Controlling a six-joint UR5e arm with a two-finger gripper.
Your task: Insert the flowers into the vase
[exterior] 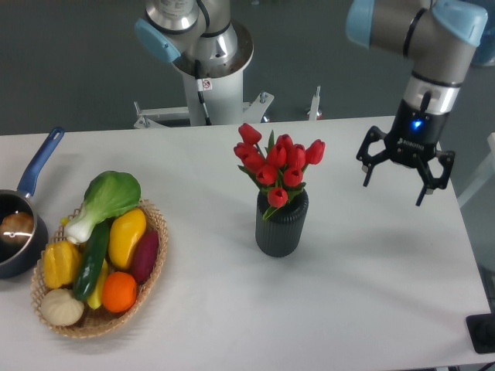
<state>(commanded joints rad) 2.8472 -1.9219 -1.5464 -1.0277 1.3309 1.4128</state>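
The red tulips point(280, 162) with green stems stand upright in the dark grey ribbed vase point(281, 229) in the middle of the white table. The blooms spread wider than the vase mouth. My gripper point(394, 185) is to the right of the flowers and apart from them, above the table's right side. Its black fingers point(369, 165) are spread open and hold nothing.
A wicker basket point(151, 269) with several toy vegetables sits at the front left. A blue-handled saucepan point(17, 238) is at the left edge. The arm's base point(207, 69) stands behind the table. The table's right edge point(472, 255) is close to the gripper.
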